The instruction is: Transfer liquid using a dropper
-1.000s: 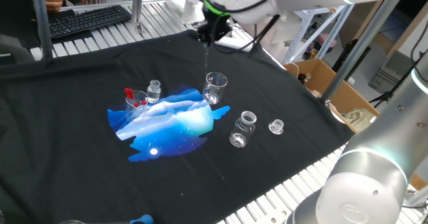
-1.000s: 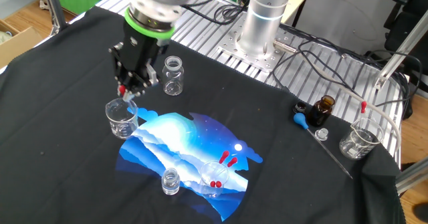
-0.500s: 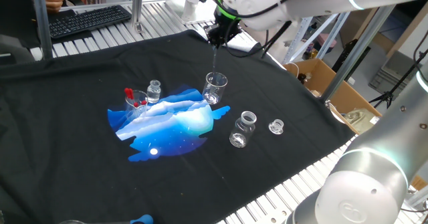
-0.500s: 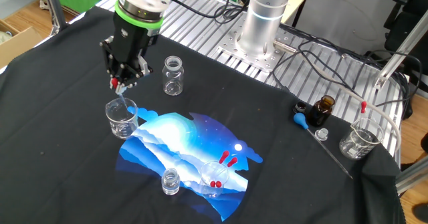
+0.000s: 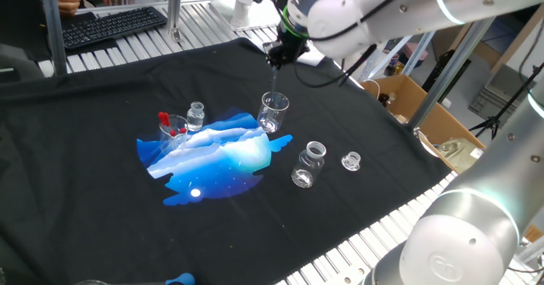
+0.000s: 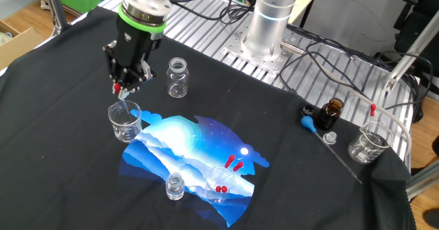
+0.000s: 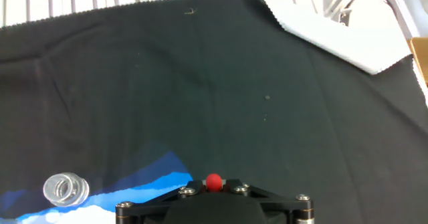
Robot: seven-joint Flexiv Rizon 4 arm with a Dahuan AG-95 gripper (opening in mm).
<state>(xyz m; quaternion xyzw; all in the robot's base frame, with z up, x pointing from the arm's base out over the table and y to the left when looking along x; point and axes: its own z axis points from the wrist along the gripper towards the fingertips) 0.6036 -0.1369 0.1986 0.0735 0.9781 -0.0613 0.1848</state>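
Holding the dropper (image 6: 123, 93) upright by its red bulb, your gripper (image 6: 127, 81) is clamping it with fingers closed so the glass tip is hanging just above the small beaker (image 6: 125, 122) near the counter's far edge, keeping drips inside. Compared with a second ago, the gripper is sitting lower, the tip closer to the beaker.

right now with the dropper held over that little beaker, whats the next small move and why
Probably lower the dropper into the beaker. The hand is shut on its red bulb, and the glass tip hangs at about the rim of the beaker, so it looks nearly in. Whether it holds liquid is too small to tell.
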